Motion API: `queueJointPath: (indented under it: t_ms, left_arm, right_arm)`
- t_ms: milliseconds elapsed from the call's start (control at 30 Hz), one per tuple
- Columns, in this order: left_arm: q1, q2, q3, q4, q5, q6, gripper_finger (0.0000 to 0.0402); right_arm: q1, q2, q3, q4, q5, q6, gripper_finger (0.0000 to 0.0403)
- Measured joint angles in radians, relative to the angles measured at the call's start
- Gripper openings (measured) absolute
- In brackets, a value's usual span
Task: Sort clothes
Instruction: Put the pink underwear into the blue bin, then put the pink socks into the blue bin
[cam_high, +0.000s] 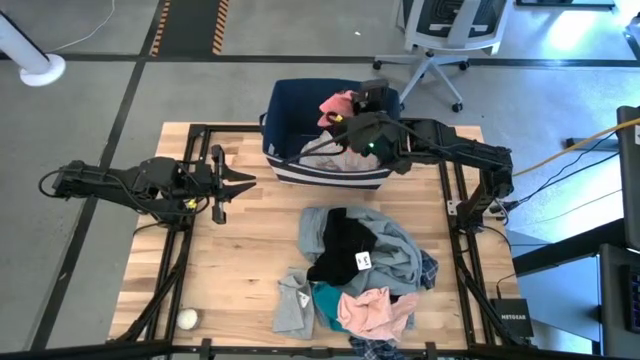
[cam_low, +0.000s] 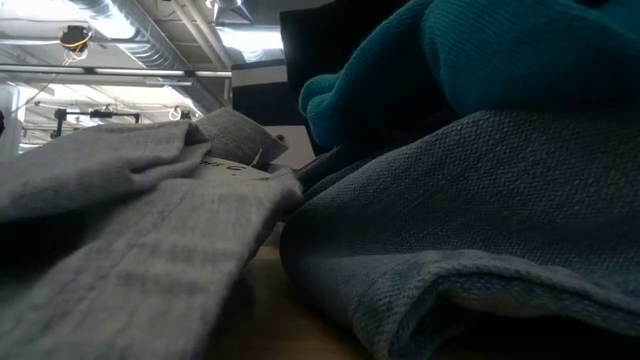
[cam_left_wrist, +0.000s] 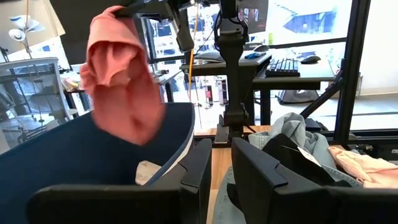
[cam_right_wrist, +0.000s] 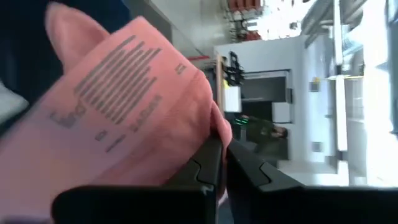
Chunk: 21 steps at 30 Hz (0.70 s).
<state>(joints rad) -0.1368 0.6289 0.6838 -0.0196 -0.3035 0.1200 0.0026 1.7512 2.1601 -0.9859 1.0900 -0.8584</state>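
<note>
Pink soft garment (cam_high: 338, 106) hangs over the open top of the navy fabric bin with white stripes (cam_high: 300, 170) at the table's far edge, pinched in the right gripper (cam_high: 352, 112), whose fingers are closed on a fold of it; most of the cloth drapes below the fingertips in the left wrist view. Pale clothing already lies inside the bin, partly hidden by the arm. The remaining heap of clothes (cam_high: 360, 270) sits toward the near edge, well apart from the bin, with bare wooden table (cam_high: 250, 240) between. The left gripper (cam_high: 222, 183) waits left of the bin, its fingers slightly parted, holding nothing. The low view is blocked by grey and teal fabric.
</note>
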Motion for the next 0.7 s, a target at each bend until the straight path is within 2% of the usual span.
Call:
queueJointPath:
  t_ms: [100,267,467,567,700]
  left_arm:
    - [0.0,0.0,0.0,0.0,0.0,0.0,0.0059]
    - [0.0,0.0,0.0,0.0,0.0,0.0,0.0059]
    - [0.0,0.0,0.0,0.001,0.0,0.0,0.0059]
    - [0.0,0.0,0.0,0.001,0.0,0.0,0.0059]
    - [0.0,0.0,0.0,0.001,0.0,0.008,0.0059]
  right_arm:
    - [-0.004,0.0,0.0,-0.028,-0.08,0.086,0.0044]
    - [-0.004,0.0,0.0,-0.096,-0.239,0.203,0.0116]
    - [0.005,0.0,0.0,-0.173,-0.33,0.26,0.0194]
    - [0.034,0.0,0.0,-0.206,-0.407,0.26,0.0209]
    - [0.116,0.0,0.0,-0.209,-0.576,0.26,0.021]
